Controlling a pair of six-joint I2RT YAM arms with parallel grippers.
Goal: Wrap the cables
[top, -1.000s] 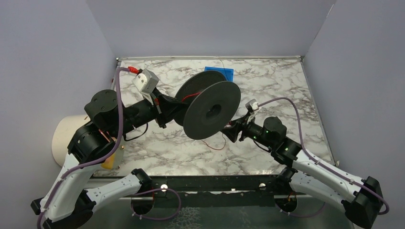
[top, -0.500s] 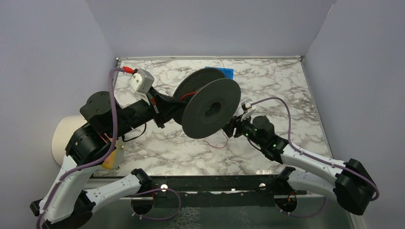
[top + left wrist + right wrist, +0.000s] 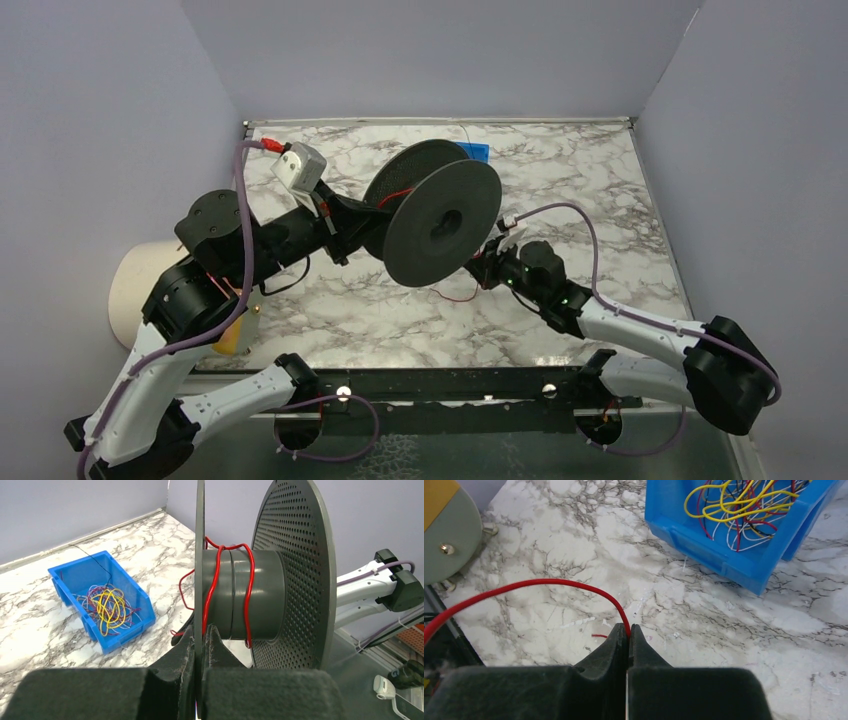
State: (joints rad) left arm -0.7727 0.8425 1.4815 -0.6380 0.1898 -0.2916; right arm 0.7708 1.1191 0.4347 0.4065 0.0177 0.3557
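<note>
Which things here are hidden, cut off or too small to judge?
- Top view: the spool hides most of the blue bin; the grip of the right claw on the red cable is too small to see.
- Right wrist view: the red cable leaves by the left edge.
- Left wrist view: the left claw, clamping the spool, blocks the table below.
- The cables in the bin: too tangled to count.

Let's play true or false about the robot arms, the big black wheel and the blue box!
1. The right gripper pinches a red cable. True.
2. The left gripper is open, holding nothing. False: it is shut on the black spool's side disc.
3. Red cable is looped round the spool's middle. True.
4. The blue bin is empty. False: a tangle of yellow, red and purple cables lies in it.
</note>
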